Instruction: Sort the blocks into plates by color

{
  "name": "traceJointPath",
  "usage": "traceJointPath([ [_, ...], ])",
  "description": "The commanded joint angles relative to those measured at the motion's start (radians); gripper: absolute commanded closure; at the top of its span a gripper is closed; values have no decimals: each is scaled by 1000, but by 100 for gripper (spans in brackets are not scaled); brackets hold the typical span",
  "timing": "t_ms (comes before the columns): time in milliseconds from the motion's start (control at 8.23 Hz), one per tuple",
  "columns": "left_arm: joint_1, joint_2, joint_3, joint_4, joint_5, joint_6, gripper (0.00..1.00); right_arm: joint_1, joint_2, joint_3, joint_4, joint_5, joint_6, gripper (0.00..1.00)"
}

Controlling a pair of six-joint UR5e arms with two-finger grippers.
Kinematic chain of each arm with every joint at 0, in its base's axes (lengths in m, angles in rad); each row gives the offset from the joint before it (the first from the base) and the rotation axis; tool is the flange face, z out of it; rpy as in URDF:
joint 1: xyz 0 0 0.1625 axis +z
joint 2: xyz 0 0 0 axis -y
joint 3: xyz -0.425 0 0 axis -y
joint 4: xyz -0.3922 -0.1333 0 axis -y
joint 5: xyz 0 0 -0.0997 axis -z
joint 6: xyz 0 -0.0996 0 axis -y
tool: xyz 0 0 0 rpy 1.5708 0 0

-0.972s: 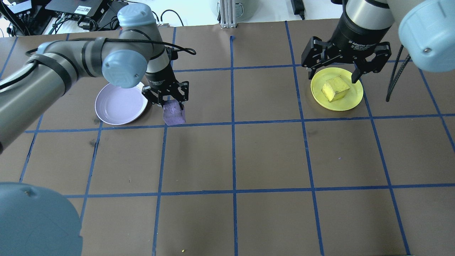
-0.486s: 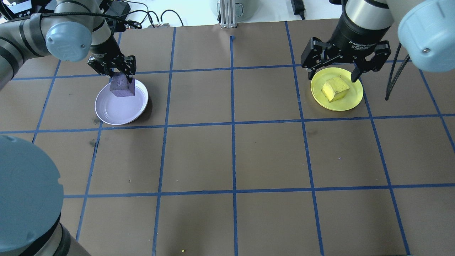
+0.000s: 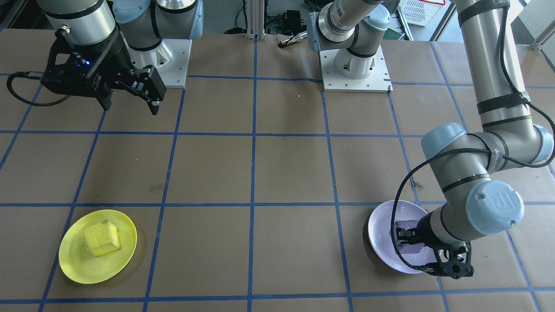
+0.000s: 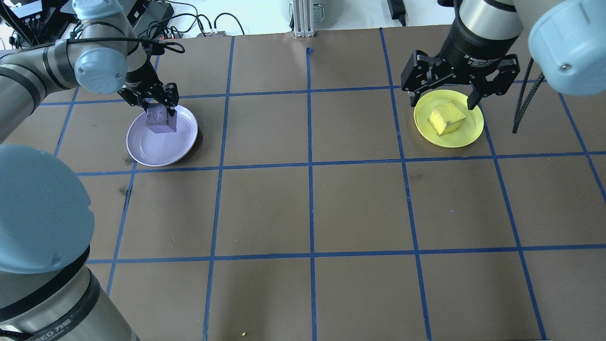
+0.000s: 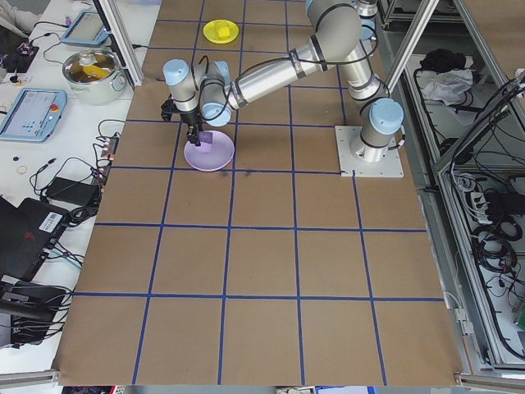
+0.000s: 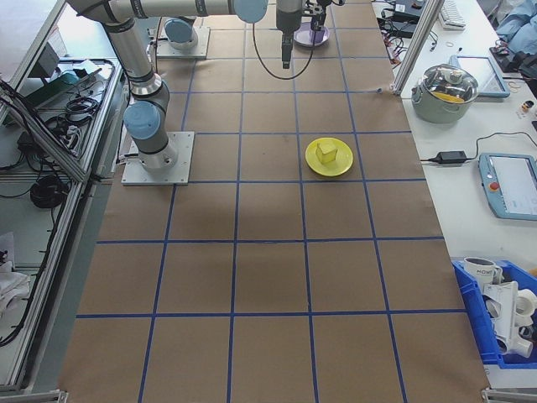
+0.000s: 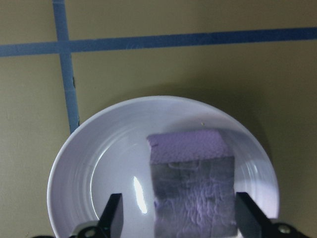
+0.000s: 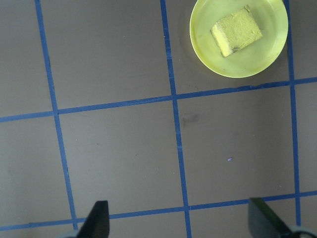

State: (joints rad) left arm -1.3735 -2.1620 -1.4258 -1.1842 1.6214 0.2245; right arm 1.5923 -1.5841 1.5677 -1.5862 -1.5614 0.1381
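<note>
1. Our left pincer [image 4: 160, 107] is opening on the purple block [image 4: 161, 120], releasing it over the lavender plate [image 4: 182, 147], at the plate's far side. Whether the block touches the plate yet, we cannot tell.
2. We judge it is held there so that release drops it onto its matching colour.
3. Our right pincer [image 4: 442, 99] hangs spread wide and empty, high above the tabletop [image 4: 307, 208].
4. The yellow block [image 4: 446, 119] already lies in the yellow plate [image 4: 466, 137].
</note>
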Motion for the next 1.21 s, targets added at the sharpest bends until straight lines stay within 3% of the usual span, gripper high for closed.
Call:
traceJointPath([
  [0,1,28,4,-9,-9,2,0,0,1,2,0,-2,-2,0],
  [243,-15,176,-4,-153,-31,-36,0,0,3,2,0,-3,-2,0],
  [486,-39,286,-8,-212,-32,-118,0,0,3,2,-1,-2,-8,0],
  [1093,-257,410,-10,-249,-29,-356,0,0,4,2,-1,-3,-22,0],
])
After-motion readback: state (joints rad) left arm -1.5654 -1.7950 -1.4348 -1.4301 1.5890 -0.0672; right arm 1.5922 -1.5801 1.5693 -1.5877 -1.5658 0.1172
